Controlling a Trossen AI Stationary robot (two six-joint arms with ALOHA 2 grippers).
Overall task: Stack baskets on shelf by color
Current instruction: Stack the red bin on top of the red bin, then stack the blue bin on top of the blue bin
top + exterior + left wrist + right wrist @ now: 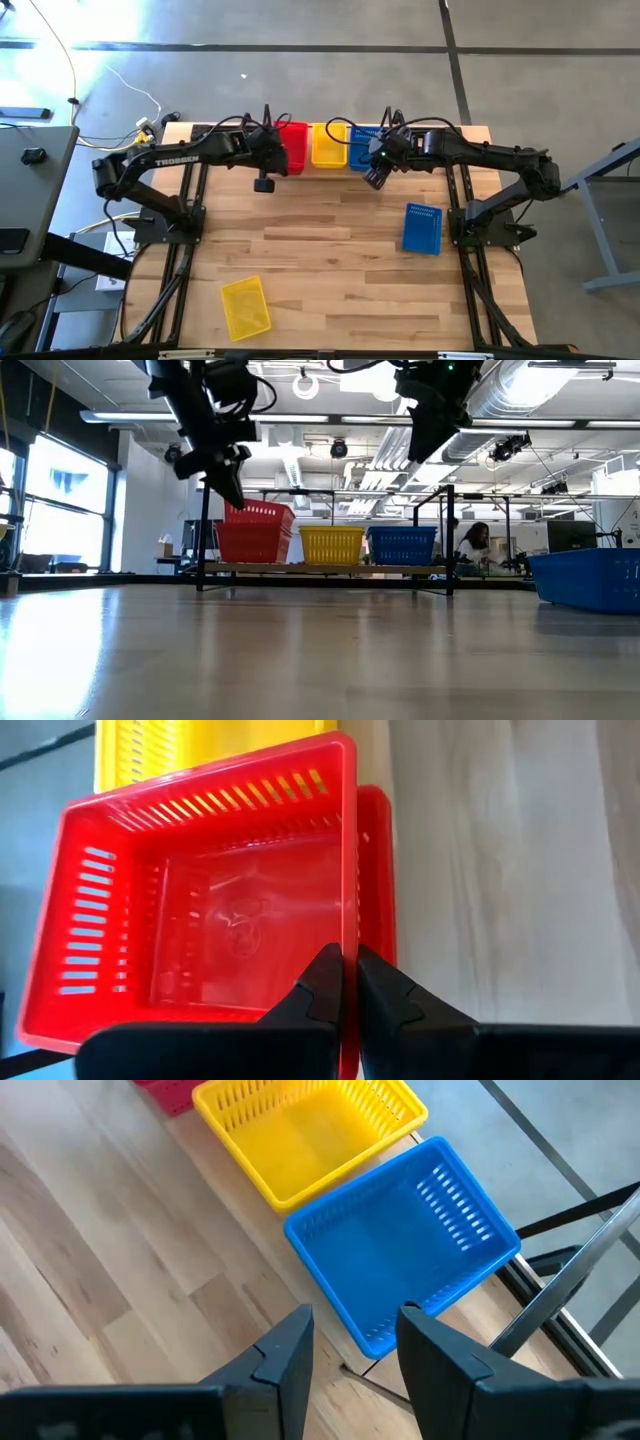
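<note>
At the tabletop's (330, 240) twelve o'clock edge, the left gripper (348, 988) pinches the rim of the top red basket (200, 910) on the shelf (330, 569), fingers fully closed on the thin wall. The right gripper (355, 1345) hovers partly open, holding nothing, above the shelf's blue basket (400, 1245). A loose blue basket (422, 228) lies at three o'clock, a yellow one (245, 306) at seven.

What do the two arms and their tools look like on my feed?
Both arms are black jointed tubes with black cables looped along them. The left arm carries white TROSSEN lettering. The left tool and right tool each end in two dark, angular fingers. A green light glows near the right tool.
</note>
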